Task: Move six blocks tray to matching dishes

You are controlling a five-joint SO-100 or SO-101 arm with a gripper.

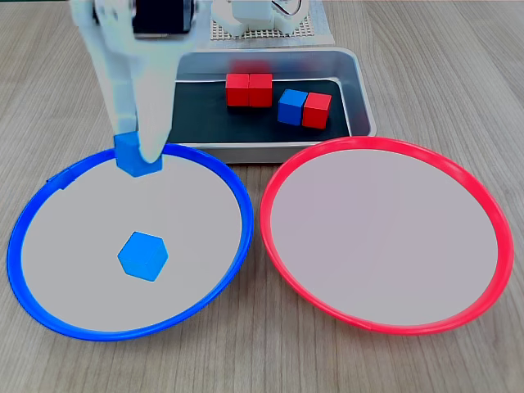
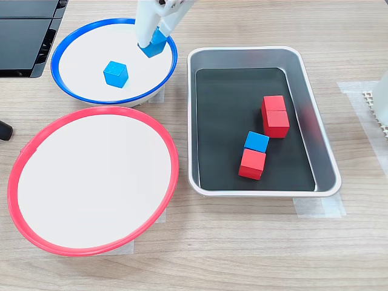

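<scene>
surface: pale wood-grain table (image 2: 254, 242) | tape under tray (image 2: 203, 115) | gripper (image 1: 141, 160) grasping blue block (image 1: 131, 155)

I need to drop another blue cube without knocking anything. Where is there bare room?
The blue-rimmed dish is bare all around its loose blue cube, widest away from the red-rimmed dish, itself bare. Crowded: the far rim, where the gripper holds a cube.

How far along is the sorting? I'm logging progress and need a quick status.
Done: one blue block lies in the blue dish. In hand: the gripper holds a second blue block over that dish's rim. Left: three red blocks and one blue block sit in the tray; the red dish holds nothing.
</scene>
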